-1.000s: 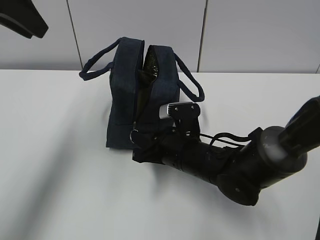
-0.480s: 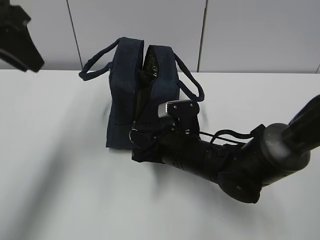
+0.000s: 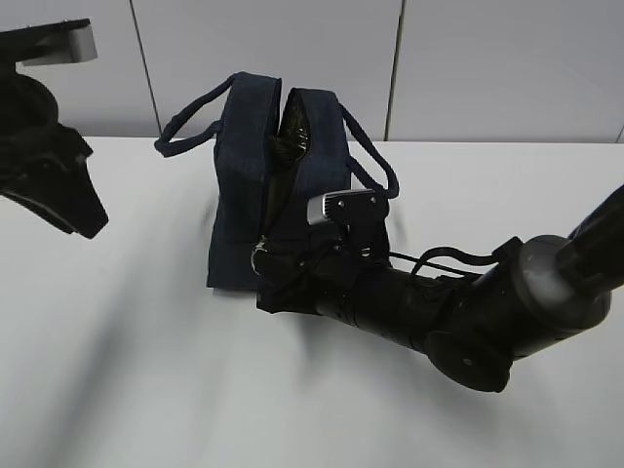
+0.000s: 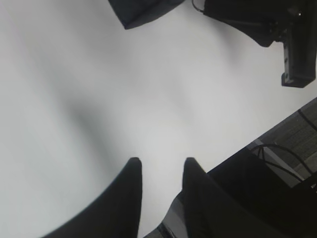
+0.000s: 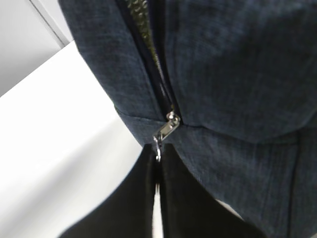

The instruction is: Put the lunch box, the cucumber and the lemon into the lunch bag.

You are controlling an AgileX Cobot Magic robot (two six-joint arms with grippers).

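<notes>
Left arm (image 3: 49, 185) descended; right fingers (image 5: 148, 198) pinch zipper pull (image 5: 166, 131)

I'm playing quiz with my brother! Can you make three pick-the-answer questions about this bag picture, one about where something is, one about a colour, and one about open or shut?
1. Where is the right gripper?
A. at the zipper pull low on the lunch bag's end
B. high above the table
C. on a handle

2. What colour is the lunch bag?
A. red
B. dark navy
C. yellow

3. How is the bag's top?
A. zipped shut
B. taped
C. gaping open

Answers: 1 A, the closed fingers pinch the ring on the pull; 2 B, the fabric is dark navy in both views; 3 C, a gap shows between the two halves.
</notes>
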